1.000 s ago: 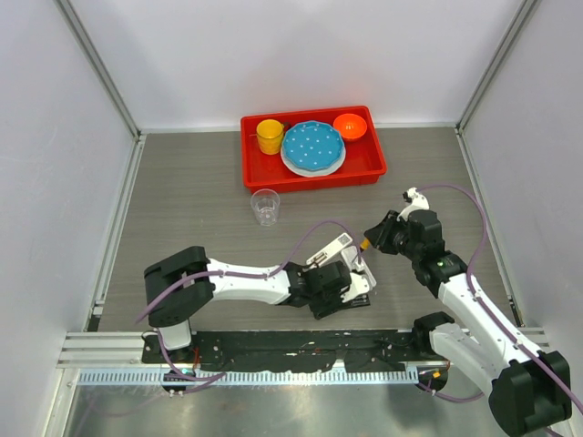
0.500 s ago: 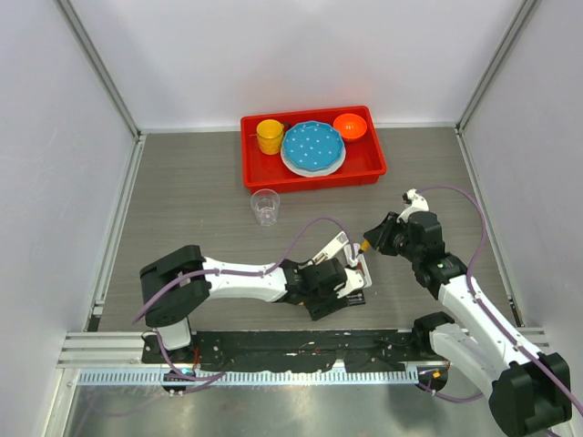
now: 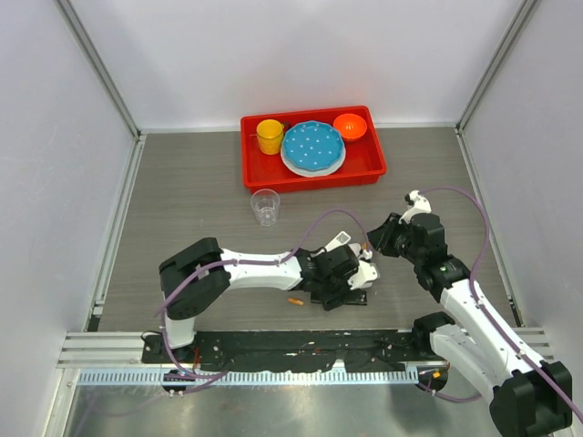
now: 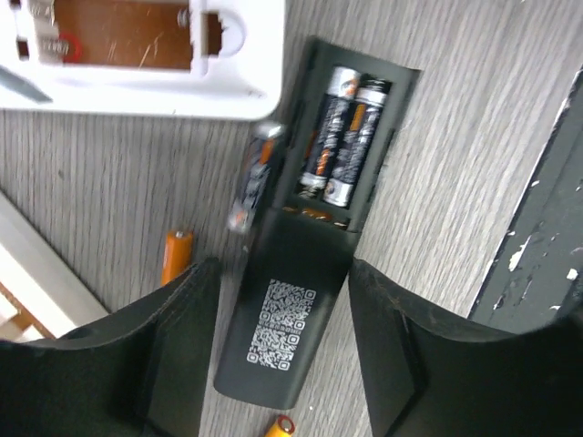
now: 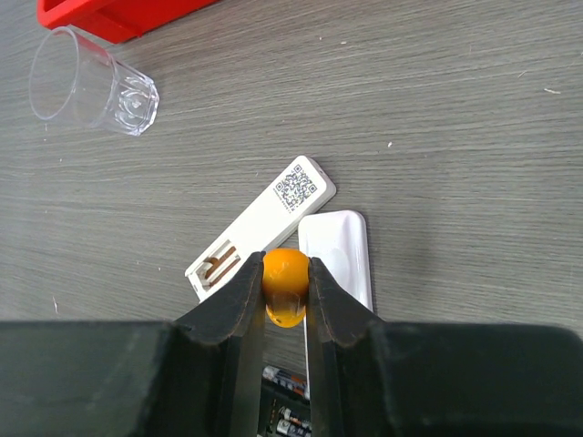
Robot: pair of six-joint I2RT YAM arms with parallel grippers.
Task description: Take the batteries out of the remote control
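Top view: left gripper (image 3: 353,278) sits low over mid-table, its wrist hiding what lies under it; right gripper (image 3: 369,244) just beyond it, an orange tip showing at its fingers; one loose battery (image 3: 295,300) on the table off the left gripper's outer side, apart from it; clear cup (image 3: 265,206) farther out; red tray (image 3: 364,168) past that, holding yellow cup (image 3: 270,136), blue plate (image 3: 312,147) and orange bowl (image 3: 349,125), well apart from both tools.

Left wrist: fingers spread, gripping nothing; they straddle the near end of the black remote (image 4: 291,337); can't tell if the right finger touches its edge. Bay is uncovered; two batteries (image 4: 344,137) lie side by side in it, ahead of the fingers. A blurred battery (image 4: 257,177) sits at the remote's left edge, outside the bay; an orange battery (image 4: 176,258) on the table just off the left fingertip; another orange end (image 4: 280,425) at the frame bottom between the fingers. White remote (image 4: 137,82) farther ahead, bay open, brown board showing. Little of this shows from above.

Right wrist: fingers clamped on an orange-ended battery (image 5: 285,287), seen end-on; the rest of it is hidden. White remote below the fingertips; white cover (image 5: 339,259) just beside it; cup and tray corner ahead-left.
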